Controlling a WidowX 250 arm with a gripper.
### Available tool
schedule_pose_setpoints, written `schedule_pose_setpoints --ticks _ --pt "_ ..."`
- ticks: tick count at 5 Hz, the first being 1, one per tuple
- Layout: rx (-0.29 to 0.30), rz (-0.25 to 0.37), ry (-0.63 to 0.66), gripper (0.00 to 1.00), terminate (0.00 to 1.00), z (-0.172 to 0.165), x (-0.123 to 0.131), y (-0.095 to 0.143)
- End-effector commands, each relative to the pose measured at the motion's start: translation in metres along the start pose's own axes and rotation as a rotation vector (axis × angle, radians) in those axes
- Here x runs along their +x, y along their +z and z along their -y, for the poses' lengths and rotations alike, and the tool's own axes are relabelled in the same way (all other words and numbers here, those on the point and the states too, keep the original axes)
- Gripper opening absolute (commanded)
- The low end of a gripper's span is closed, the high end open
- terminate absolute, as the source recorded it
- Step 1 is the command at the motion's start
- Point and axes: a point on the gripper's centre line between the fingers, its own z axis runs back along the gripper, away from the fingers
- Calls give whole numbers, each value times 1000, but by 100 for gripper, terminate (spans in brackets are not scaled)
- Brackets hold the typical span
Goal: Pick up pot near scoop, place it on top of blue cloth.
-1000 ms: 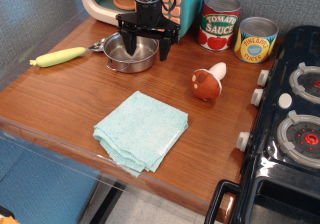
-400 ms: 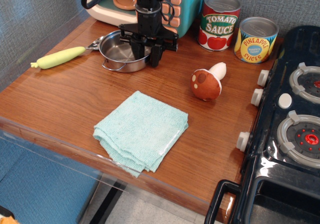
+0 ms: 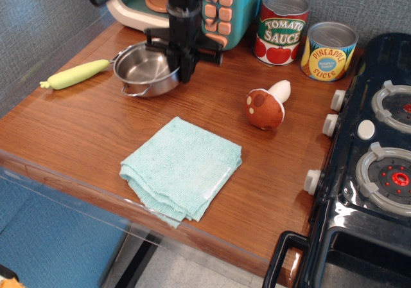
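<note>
The shiny steel pot (image 3: 142,69) is at the back left of the wooden table (image 3: 77,127), tilted a little. My black gripper (image 3: 182,73) comes down from above and is shut on the pot's right rim. The scoop (image 3: 74,74) lies just left of the pot; its pale yellow-green handle shows and its metal bowl is hidden behind the pot. The blue cloth (image 3: 182,168) lies folded near the table's front edge, well apart from the pot.
A teal toy appliance (image 3: 226,5) stands right behind the gripper. A tomato sauce can (image 3: 281,27) and a pineapple can (image 3: 329,51) stand at the back right. A plush mushroom (image 3: 266,105) lies right of centre. A black toy stove (image 3: 376,166) fills the right side.
The gripper closed from wide open onto the pot's right rim. The pot has shifted left and now covers the scoop's bowl.
</note>
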Motion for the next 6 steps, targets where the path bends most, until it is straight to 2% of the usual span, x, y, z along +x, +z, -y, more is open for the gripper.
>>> schedule_pose_setpoints --ticks 1,2,3,6 --pt "12 163 -47 0 0 11 -48 82" --pt "12 131 -104 0 0 23 -80 83" --pt "-18 99 -172 0 0 41 -108 81" --pt "-9 -17 -261 0 0 57 -149 53"
